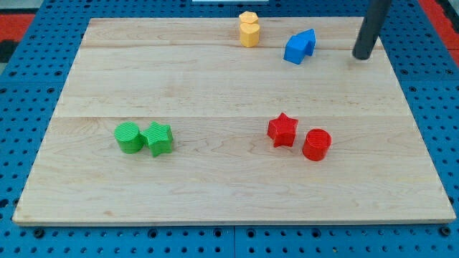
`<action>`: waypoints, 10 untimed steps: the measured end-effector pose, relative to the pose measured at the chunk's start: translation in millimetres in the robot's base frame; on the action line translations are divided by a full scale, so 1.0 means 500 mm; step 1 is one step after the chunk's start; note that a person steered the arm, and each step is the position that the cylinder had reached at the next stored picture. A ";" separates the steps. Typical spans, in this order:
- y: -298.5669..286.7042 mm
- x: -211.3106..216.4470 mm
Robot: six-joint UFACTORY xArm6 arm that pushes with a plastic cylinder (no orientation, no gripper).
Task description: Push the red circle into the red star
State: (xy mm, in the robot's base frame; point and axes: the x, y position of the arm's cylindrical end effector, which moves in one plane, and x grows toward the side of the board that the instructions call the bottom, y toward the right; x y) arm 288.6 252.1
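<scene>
The red circle (316,144) lies right of the board's middle, just to the lower right of the red star (282,130); a thin gap shows between them. My tip (363,56) is at the view's upper right, well above and to the right of both red blocks, and touches no block.
A blue block (299,46) lies left of my tip. Yellow blocks (249,29) stand at the top centre, one behind the other. A green circle (129,137) and a green star (158,138) touch at the left. The wooden board (215,86) rests on a blue pegboard.
</scene>
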 end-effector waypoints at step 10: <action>-0.203 0.397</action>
State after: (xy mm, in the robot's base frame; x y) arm 487.3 150.7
